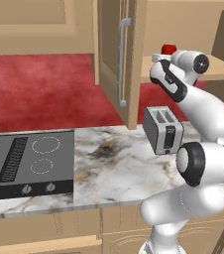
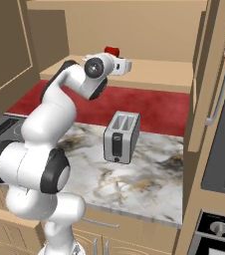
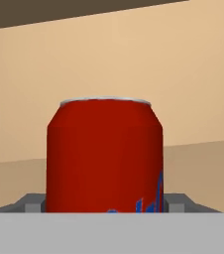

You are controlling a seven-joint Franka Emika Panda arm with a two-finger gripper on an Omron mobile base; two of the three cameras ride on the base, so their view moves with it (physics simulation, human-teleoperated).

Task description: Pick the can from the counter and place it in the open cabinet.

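The white arm reaches up into the open light tan wooden wall cabinet (image 2: 154,30), and its jaws (image 3: 104,206) are closed on the small red cylindrical drink can with a silver rim (image 3: 104,154), which stands upright between them, flanked on either side at its lower part by grey finger pads (image 3: 33,204). In the hand view the can sits directly ahead of the jaws, with the cabinet's plain tan back wall behind it. In the right base view the can (image 2: 112,51) shows as a red top just beyond the wrist, at the level of the plain tan shelf (image 2: 159,72); whether its base touches the shelf cannot be told. In the left base view the same red top (image 1: 169,48) peeks over the hand, and the cabinet door with its long vertical silver bar handle (image 1: 122,62) stands open to one side of the jaws. Well below the jaws, a silver two-slot toaster (image 2: 121,137) stands on the white-grey veined marble counter (image 1: 114,168), beside a black cooktop (image 1: 27,161).
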